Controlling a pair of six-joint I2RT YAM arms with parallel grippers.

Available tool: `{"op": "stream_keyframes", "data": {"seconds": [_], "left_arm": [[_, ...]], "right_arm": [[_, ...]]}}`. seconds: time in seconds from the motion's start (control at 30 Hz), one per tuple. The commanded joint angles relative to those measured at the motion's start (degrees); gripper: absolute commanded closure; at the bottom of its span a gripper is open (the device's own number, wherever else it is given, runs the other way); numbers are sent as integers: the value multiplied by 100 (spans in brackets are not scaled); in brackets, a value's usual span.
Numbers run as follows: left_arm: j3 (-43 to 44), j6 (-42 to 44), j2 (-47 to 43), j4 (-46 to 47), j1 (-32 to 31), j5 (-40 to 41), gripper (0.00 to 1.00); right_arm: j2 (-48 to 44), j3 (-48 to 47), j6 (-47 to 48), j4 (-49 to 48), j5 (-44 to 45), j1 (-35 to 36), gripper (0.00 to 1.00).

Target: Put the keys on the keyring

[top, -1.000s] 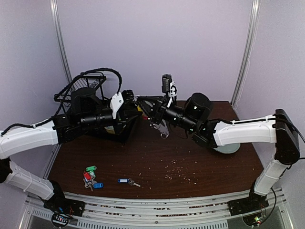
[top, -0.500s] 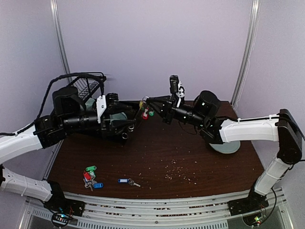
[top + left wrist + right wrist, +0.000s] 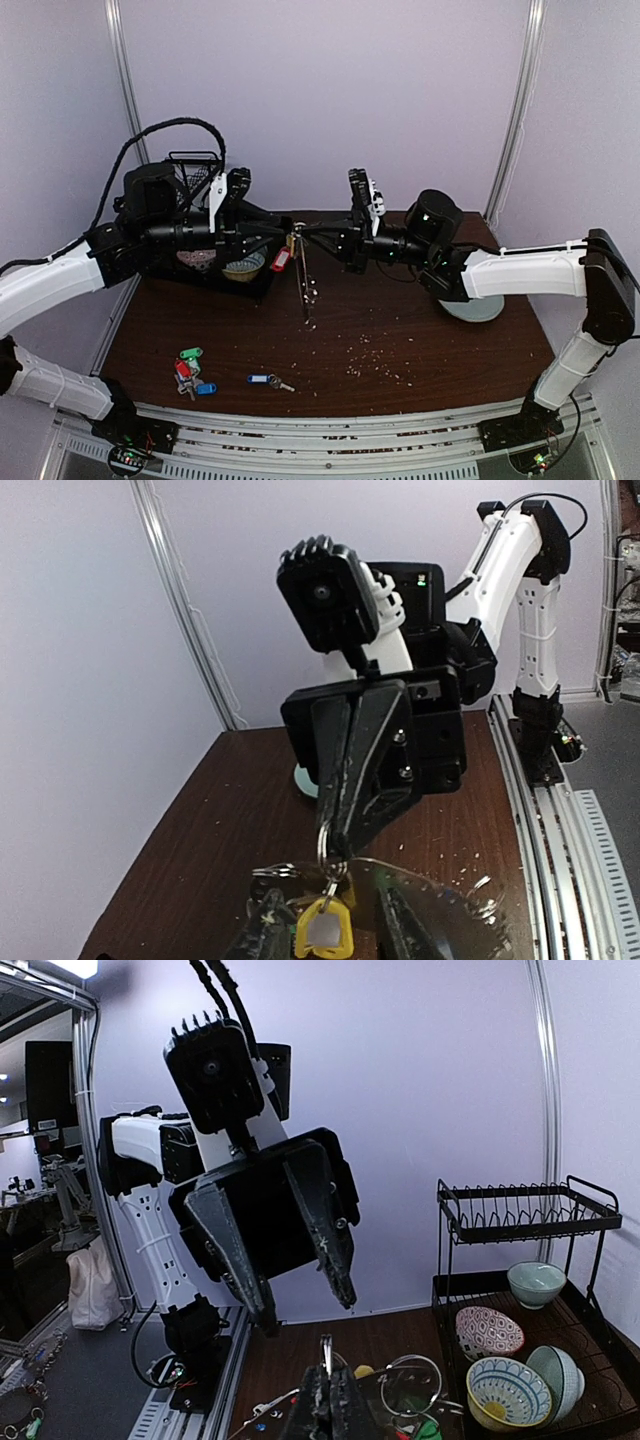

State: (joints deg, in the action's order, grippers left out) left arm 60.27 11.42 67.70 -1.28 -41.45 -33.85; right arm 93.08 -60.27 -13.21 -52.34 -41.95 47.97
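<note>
The keyring (image 3: 303,285) is a flat silver-grey loop with a big open middle. It hangs edge-on in the air over the desk (image 3: 430,345), mid-back, between my two arms. My right jaws are pinched tight on a small wire ring at its top; the left wrist view shows this plainly. A red-tagged key (image 3: 281,260) and a yellow-tagged key (image 3: 322,932) dangle at the top of the loop.

My left jaws are partly apart with nothing gripped. The yellow tag sits in the gap between my left fingers (image 3: 400,925); can't tell if it touches.

The loose keys (image 3: 190,370) are on the desk at front left, a small heap with green, red and blue tags. One more blue-tagged key (image 3: 266,381) lies near it to the right, apart from the heap.

Containers:
- The black wire dish rack (image 3: 520,1222) stands at back left of the desk. Its lower tray holds four bowls:
  - pale green bowl (image 3: 535,1282) at the back
  - red-and-white patterned bowl (image 3: 488,1332)
  - blue patterned bowl (image 3: 505,1392) with a yellow inside
  - teal bowl (image 3: 560,1375), tilted, just beside the blue one
- The pale green plate (image 3: 485,312) is on the desk at right, partly under my right arm. Its contents are hidden.

Pale crumbs (image 3: 375,360) are scattered on the desk.
</note>
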Motion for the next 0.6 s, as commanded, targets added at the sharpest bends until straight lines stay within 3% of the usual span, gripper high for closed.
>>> {"op": "stream_keyframes", "data": {"seconds": [0.0, 0.57], "left_arm": [[-48, -352, 13, 467, -5, -686, 68], [-155, -803, 372, 881, -8, -388, 80]], "right_arm": [[-259, 5, 82, -273, -103, 2, 100], [-239, -58, 240, -174, -87, 158, 100]]}}
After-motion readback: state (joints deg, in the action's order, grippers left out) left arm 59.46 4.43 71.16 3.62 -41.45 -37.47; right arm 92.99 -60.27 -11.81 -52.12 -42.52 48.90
